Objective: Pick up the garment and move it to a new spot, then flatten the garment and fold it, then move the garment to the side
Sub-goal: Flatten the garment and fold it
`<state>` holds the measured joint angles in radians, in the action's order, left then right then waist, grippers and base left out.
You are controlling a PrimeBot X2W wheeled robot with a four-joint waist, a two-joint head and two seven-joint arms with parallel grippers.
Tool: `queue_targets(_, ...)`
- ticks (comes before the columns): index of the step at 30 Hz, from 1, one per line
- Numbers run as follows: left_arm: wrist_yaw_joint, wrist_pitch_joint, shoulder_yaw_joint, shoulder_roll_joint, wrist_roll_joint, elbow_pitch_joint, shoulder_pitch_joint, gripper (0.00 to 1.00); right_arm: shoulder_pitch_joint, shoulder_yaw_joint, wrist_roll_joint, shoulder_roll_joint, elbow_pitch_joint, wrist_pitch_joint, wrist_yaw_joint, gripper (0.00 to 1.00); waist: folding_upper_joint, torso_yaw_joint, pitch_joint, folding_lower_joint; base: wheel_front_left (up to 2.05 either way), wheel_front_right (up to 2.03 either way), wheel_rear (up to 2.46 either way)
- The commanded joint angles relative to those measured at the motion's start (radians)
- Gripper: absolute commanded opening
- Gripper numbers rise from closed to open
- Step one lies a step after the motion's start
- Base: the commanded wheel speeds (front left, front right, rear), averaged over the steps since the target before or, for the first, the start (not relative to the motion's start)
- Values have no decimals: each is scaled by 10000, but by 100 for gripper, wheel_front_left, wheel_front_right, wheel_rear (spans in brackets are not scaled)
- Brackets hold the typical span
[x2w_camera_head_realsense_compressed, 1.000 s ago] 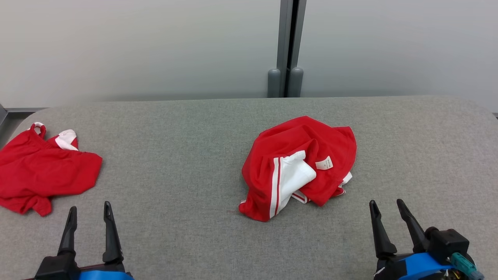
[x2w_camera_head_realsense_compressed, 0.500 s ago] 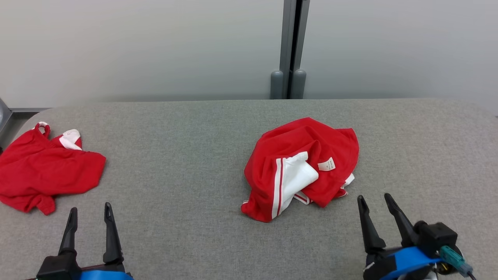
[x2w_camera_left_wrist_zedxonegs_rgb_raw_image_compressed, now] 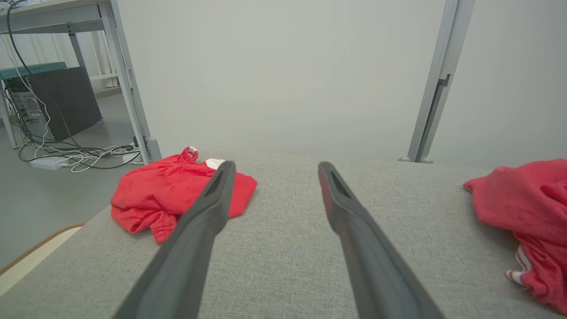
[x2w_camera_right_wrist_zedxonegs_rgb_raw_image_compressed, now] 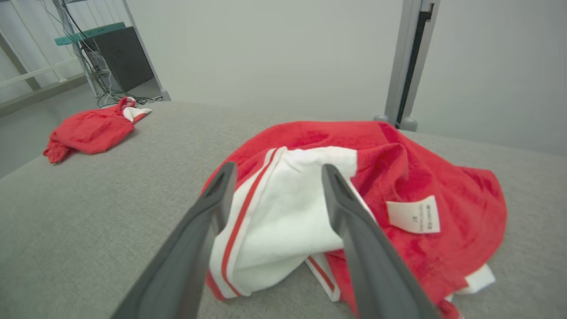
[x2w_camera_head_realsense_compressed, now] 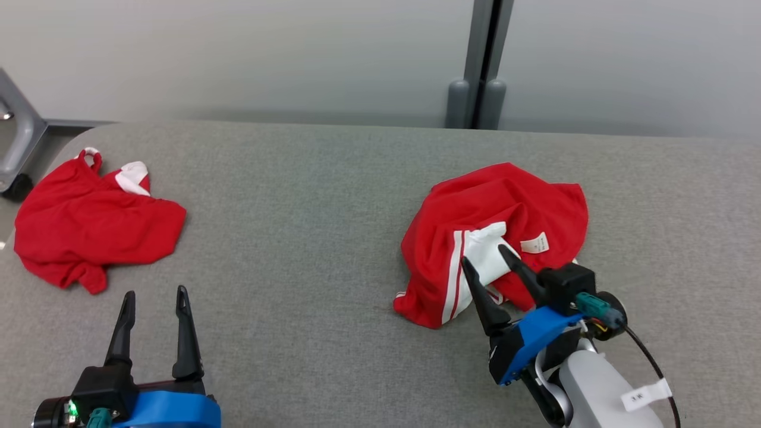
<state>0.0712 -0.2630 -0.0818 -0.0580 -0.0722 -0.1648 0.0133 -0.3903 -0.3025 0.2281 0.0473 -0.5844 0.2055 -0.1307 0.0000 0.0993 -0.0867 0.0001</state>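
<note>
Red & white garment (x2w_camera_head_realsense_compressed: 493, 205) is lying crumpled right of centre on the grey padded table (x2w_camera_head_realsense_compressed: 309, 196). Right gripper (x2w_camera_head_realsense_compressed: 482, 254) is hovering over its near side, fingers spread wide, gripping nothing. Left gripper (x2w_camera_head_realsense_compressed: 155, 291) is sitting near the front edge, also wide & empty. Second red garment (x2w_camera_head_realsense_compressed: 95, 229) is lying by the left edge.

Soft even light; wrist edges perhaps warped.

Soft cloth garment (x2w_camera_head_realsense_compressed: 499, 202), matt woven tabletop (x2w_camera_head_realsense_compressed: 309, 196)

A crumpled red cloth (x2w_camera_head_realsense_compressed: 95, 232) lies at the left end of the grey table (x2w_camera_head_realsense_compressed: 297, 238), floor cables (x2w_camera_left_wrist_zedxonegs_rgb_raw_image_compressed: 75, 155) beyond.
</note>
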Motion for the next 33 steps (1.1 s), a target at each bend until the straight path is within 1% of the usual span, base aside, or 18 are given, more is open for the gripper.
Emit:
queue_targets(1,29,-26,31,8,-47,-28,-179,100,-164,-46,53,58,-91,12,-2,100,0,145,-146,-1,0,0,0)
queue_targets(6,55,-26,145,45,-113,-138,-374,100,-772,-741,605,56,-1360,110,-2,100,0,419,-377,-1,0,0,0)
queue_targets(10,62,-26,242,59,-123,-210,-492,100,-1120,-1232,915,58,-2130,177,-2,100,0,594,-491,-1,0,0,0)
queue_targets(11,70,-26,250,58,-131,-241,-518,100,-1211,-1326,983,59,-2311,195,-2,36,0,615,-504,-1,0,0,0)
queue_targets(12,69,-26,263,62,-135,-260,-551,100,-1292,-1399,1026,58,-2449,235,-2,0,0,631,-511,-1,0,0,0)
queue_targets(14,82,-26,281,68,-128,-278,-605,100,-1432,-1570,1237,58,-2647,311,-2,0,0,650,-512,-1,0,0,0)
queue_targets(16,80,-26,298,72,-135,-306,-623,100,-1467,-1793,1752,55,-2492,426,-3,0,0,650,-490,-1,0,0,0)
queue_targets(19,66,-26,313,74,-148,-318,-609,100,-1517,-2366,2792,46,-1904,535,-3,0,0,640,-442,-1,0,0,0)
queue_targets(21,47,-26,300,77,-160,-317,-607,100,-1619,-2808,3629,44,-1262,569,-3,0,0,625,-422,-1,0,0,0)
queue_targets(23,37,-26,278,78,-159,-308,-626,100,-1832,-3325,4146,44,-661,599,-3,0,0,612,-424,-1,0,0,0)
queue_targets(27,42,-26,308,80,-100,-282,-705,100,-2094,-4035,4860,46,888,606,-3,0,0,651,-476,-1,0,0,0)
queue_targets(29,54,-26,359,81,-74,-279,-775,100,-2181,-4513,5105,49,1434,604,-3,0,0,701,-513,-1,0,0,0)
queue_targets(31,68,-26,400,80,-77,-300,-836,100,-2221,-5172,5251,49,1624,604,-3,0,0,765,-550,-1,0,0,0)
queue_targets(33,74,-26,425,83,-125,-338,-840,100,-2140,-6011,5459,55,1432,603,-3,0,0,805,-572,-1,0,0,0)
